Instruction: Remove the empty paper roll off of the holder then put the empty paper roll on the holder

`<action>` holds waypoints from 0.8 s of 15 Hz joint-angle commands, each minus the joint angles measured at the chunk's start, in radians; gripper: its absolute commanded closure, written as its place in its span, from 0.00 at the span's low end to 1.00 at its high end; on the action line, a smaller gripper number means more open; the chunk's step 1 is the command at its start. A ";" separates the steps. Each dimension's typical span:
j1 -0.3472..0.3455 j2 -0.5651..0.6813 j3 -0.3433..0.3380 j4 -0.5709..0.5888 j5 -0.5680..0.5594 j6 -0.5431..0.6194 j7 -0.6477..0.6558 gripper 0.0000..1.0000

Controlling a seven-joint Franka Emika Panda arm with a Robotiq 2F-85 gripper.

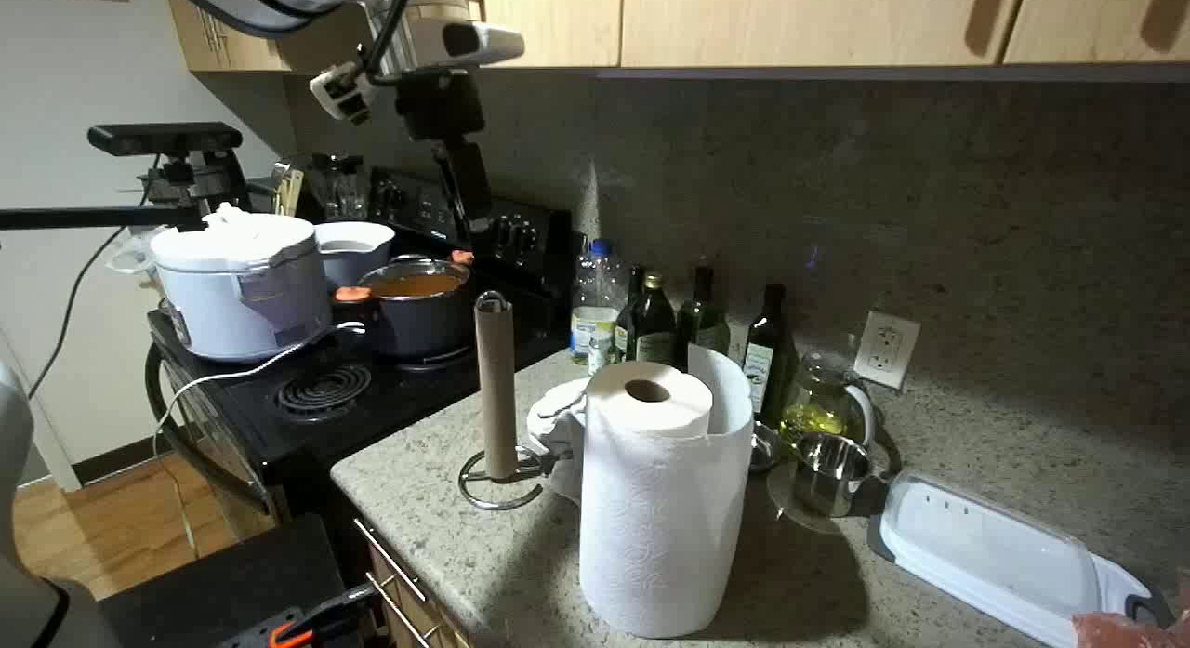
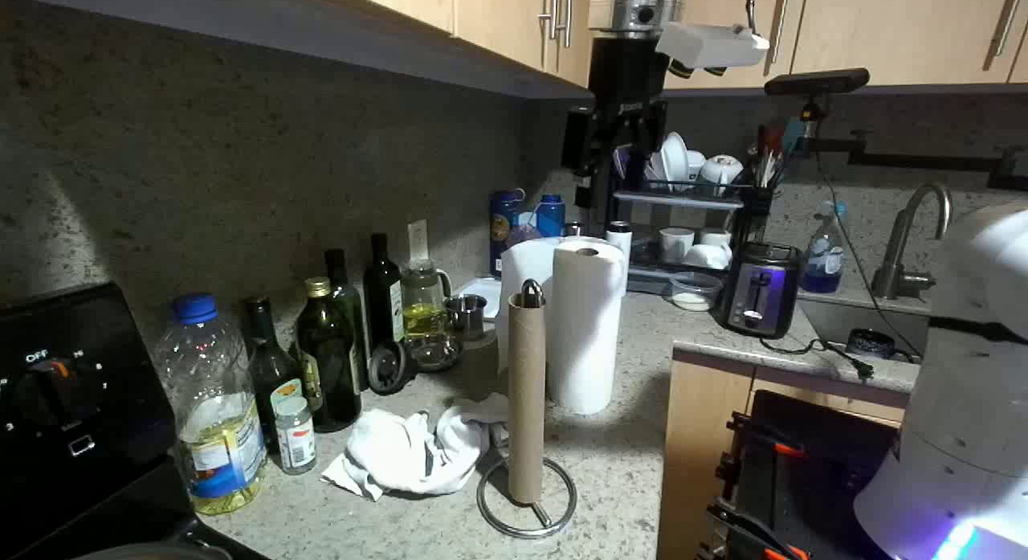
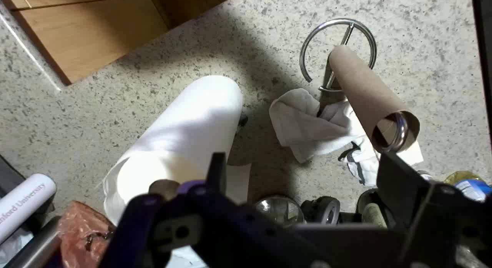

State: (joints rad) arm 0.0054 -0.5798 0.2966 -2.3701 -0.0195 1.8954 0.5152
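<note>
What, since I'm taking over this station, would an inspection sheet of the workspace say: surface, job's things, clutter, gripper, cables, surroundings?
Surface: speckled countertop, partly in shadow.
Job's things: empty paper roll stands upright, slipped over the holder.
Clutter: white paper towel roll, crumpled cloth beside the holder, bottles, glass jug.
Gripper: raised above the countertop, open, holding nothing.
Cables: white cord crossing the stove; dark plug lying beside the toaster.
Surroundings: the stove bears a white cooker and a dark pot with orange-brown contents.
</note>
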 commanded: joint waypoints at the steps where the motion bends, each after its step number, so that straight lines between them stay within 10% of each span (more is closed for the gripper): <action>1: 0.014 0.003 -0.011 0.003 -0.007 -0.003 0.006 0.00; 12: 0.089 0.055 0.010 -0.007 0.022 0.071 -0.005 0.00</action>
State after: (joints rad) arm 0.0767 -0.5614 0.3054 -2.3780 -0.0191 1.9200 0.5153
